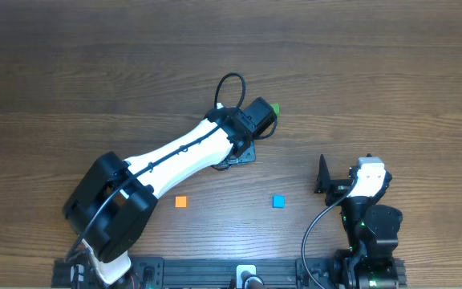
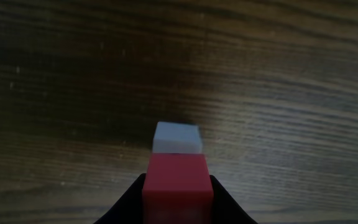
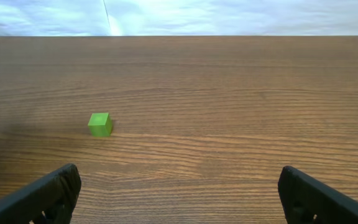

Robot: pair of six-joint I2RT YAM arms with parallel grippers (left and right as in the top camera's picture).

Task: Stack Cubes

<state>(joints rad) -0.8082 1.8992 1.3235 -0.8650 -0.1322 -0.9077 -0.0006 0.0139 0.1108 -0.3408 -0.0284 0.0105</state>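
Red cube (image 2: 178, 180) between left fingers (image 2: 124, 208), white cube (image 2: 178, 137) — just beyond

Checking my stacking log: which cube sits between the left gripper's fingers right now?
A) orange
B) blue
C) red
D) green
C: the left wrist view shows the red cube clamped in the left gripper, while the orange cube and blue cube lie loose.
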